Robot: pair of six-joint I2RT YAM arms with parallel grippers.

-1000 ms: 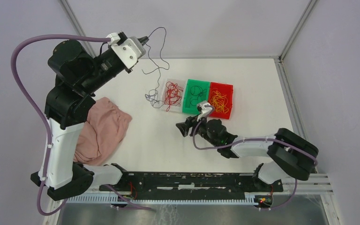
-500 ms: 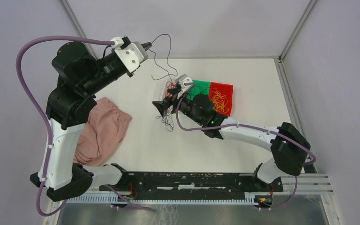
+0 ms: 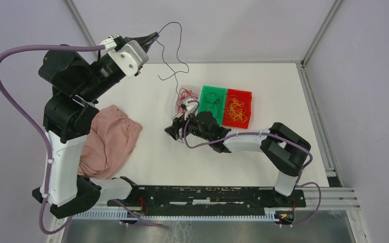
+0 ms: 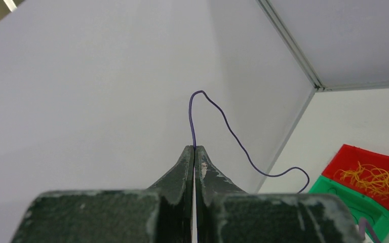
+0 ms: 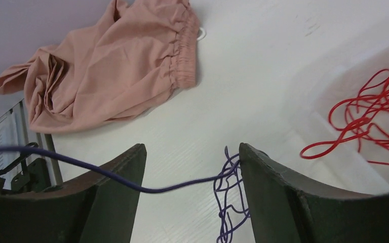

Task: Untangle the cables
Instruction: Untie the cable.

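Observation:
My left gripper (image 3: 154,35) is raised at the back left and shut on a thin dark blue cable (image 3: 178,48). The cable loops up from the tips and hangs down towards the bins. In the left wrist view the jaws (image 4: 194,148) are pressed together on this cable (image 4: 223,121). My right gripper (image 3: 171,130) is open and low over the table, left of the bins. In the right wrist view the open gripper (image 5: 192,152) straddles a blue cable tangle (image 5: 229,200) lying against the right finger. Red cables (image 5: 370,121) lie to the right.
A clear tray (image 3: 188,87) holds red cables (image 3: 185,94). A green bin (image 3: 214,89) holds dark cables. A red bin (image 3: 239,91) holds yellow-orange cables (image 3: 235,109). A pink cloth (image 3: 109,144) lies at the left, also in the right wrist view (image 5: 111,66).
My left gripper rose and swung slightly left, still gripping the blue cable. My right arm moved left from the bins to the blue tangle.

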